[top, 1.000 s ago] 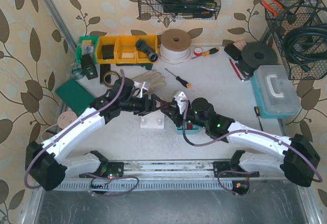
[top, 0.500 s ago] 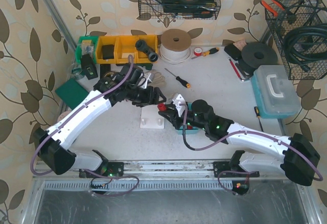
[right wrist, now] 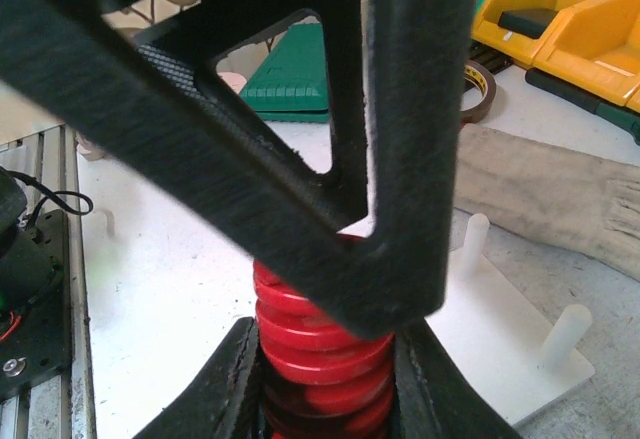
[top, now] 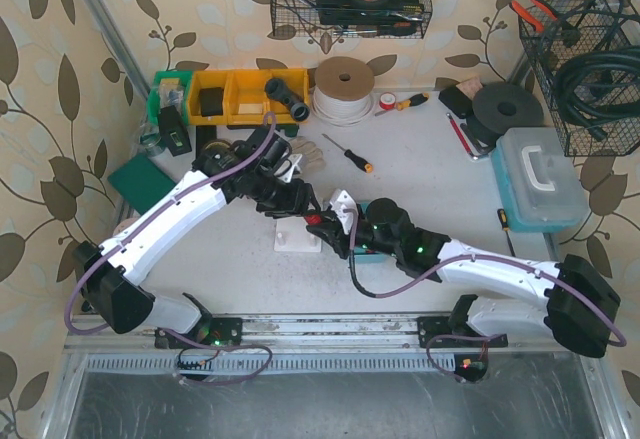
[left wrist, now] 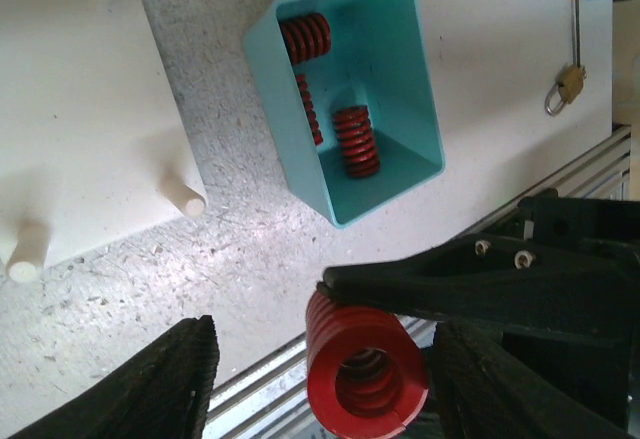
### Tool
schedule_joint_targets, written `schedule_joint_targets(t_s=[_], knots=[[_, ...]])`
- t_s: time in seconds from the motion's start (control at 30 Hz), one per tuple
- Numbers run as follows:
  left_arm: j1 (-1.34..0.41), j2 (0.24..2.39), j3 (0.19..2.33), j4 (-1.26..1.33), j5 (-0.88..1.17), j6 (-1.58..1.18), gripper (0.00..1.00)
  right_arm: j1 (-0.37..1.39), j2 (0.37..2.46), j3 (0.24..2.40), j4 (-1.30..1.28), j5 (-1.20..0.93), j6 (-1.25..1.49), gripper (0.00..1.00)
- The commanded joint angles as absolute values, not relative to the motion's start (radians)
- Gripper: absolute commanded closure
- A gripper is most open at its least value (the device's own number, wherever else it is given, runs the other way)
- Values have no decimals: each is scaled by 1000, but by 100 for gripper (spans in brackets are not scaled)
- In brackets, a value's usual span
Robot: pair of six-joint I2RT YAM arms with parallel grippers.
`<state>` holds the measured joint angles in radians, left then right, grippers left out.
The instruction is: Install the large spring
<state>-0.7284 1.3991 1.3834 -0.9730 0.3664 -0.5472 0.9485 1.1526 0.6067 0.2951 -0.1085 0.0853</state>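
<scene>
Over the desk (top: 420, 149) from above, your right gripper (top: 326, 225) has its jaws closed on the large spring (top: 316, 221), just above the white peg plate (top: 297, 241). The left gripper (top: 296, 197) crowds close.

At the left wrist, those jaws stand wide apart and empty. The spring shows between them, with the teal bin (left wrist: 280, 109) beyond.

At the right wrist, bare pegs (right wrist: 566, 334) wait. You look mid-handover: next, close the left gripper on the coil to take it from the right.
</scene>
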Motion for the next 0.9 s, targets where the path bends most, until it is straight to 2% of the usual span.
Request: schedule_joint_targets(t_s=[0.0, 0.43, 0.87], knots=[[-757, 1397, 1416, -1008, 365, -538, 38, 957, 1162, 644, 328, -101, 72, 100], [-775, 1401, 1398, -1005, 376, -546, 38, 961, 1172, 647, 327, -97, 69, 100], [-785, 1420, 1408, -1005, 381, -541, 47, 962, 1182, 653, 321, -87, 69, 100]])
